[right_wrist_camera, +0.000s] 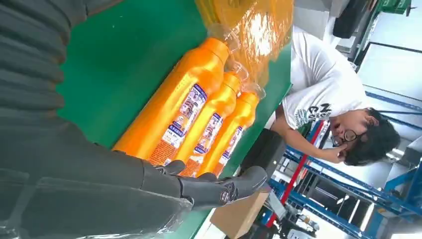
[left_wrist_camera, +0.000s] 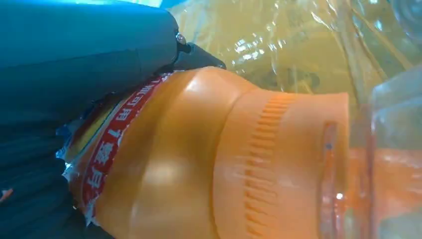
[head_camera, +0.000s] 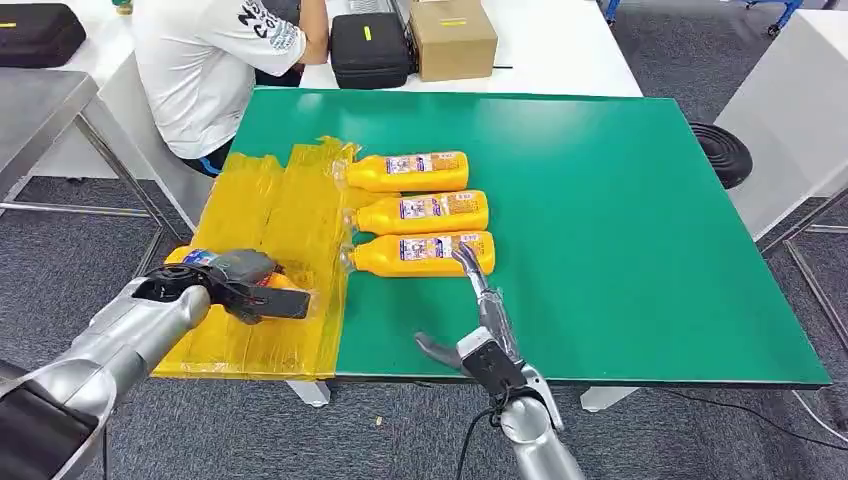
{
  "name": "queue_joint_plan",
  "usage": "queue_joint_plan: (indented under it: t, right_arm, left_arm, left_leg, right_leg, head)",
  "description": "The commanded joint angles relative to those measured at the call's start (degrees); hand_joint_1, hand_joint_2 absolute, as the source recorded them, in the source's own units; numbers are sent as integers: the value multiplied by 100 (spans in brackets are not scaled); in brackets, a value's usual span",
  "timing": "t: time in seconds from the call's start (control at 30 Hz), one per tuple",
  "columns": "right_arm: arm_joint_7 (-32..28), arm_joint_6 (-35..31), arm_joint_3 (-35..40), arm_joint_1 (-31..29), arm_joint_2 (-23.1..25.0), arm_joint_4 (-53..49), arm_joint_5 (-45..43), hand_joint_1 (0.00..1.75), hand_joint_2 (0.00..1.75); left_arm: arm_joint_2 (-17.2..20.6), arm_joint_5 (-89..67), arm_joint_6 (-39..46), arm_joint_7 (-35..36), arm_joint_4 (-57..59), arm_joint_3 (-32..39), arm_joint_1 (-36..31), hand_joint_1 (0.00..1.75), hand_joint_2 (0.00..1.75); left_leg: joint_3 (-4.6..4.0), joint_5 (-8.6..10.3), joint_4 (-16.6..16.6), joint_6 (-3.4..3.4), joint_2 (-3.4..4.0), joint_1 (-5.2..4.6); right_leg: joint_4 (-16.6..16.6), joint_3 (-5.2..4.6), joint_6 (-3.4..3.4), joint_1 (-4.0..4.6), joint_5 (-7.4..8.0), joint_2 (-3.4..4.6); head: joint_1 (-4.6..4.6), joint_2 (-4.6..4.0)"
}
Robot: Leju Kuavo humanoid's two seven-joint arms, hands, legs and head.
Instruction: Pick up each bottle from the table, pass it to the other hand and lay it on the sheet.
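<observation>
We see the left robot hand [head_camera: 245, 283] clamped around an orange bottle [left_wrist_camera: 209, 164] above the yellow sheet [head_camera: 290, 210] at the counter's [head_camera: 620, 220] left edge. The right robot hand [head_camera: 478, 320] is spread, holding nothing, its fingertips well higher than the three bottles [head_camera: 420, 213] lying beside the sheet.

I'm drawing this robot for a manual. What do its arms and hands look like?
Both arms are smooth silver tubes with rounded joints. The left arm has a black shoulder section at the frame's corner. The left hand is dark grey with black fingers. The right arm ends in a black wrist block, with a black cable hanging beside it. The right hand has slim grey fingers and a ribbed grey cover.
</observation>
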Motion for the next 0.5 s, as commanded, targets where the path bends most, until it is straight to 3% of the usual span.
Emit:
queue_joint_plan:
  t: [0.03,0.07,0.13,0.17,0.23,0.33,0.5]
  right_arm:
    - [-49,-11,-52,-209,-131,459,-68,0,175]
    - [-49,-11,-52,-209,-131,459,-68,0,175]
    - [-79,-31,-38,-225,-141,521,-87,0,175]
    - [-94,-39,-31,-233,-151,544,-96,0,175]
    - [-111,-50,-21,-246,-161,574,-113,0,175]
    - [-119,-56,-15,-259,-165,590,-123,0,175]
    - [-119,-56,-15,-259,-165,590,-123,0,175]
  left_arm:
    - [-222,117,-516,-244,615,-348,-243,136,175]
    - [-222,117,-516,-244,615,-348,-243,136,175]
    - [-218,138,-548,-282,635,-355,-261,120,175]
    - [-224,179,-604,-322,647,-336,-265,84,175]
    - [-219,191,-631,-345,651,-355,-271,51,175]
    - [-228,216,-659,-359,664,-353,-275,40,175]
    - [-228,216,-659,-359,664,-353,-275,40,175]
  left_leg:
    - [24,-10,-5,1,3,2]
    - [17,-6,-4,1,2,1]
    - [21,-8,-5,1,3,1]
    - [19,-7,-5,0,5,0]
    - [23,-8,-5,1,6,0]
    - [21,-8,-4,1,6,1]
    - [25,-11,-3,1,7,1]
  right_leg:
    - [-7,27,-10,5,-9,-4]
    - [-6,19,-7,3,-5,-4]
    - [-7,23,-8,4,-7,-3]
    - [-6,20,-7,3,-5,0]
    - [-7,24,-8,3,-6,-1]
    - [-7,22,-9,4,-6,0]
    - [-6,28,-11,4,-8,0]
  head:
    - [0,0]
    - [-2,0]
    - [-2,0]
    - [-2,0]
    - [-2,0]
    - [-2,0]
    - [0,0]
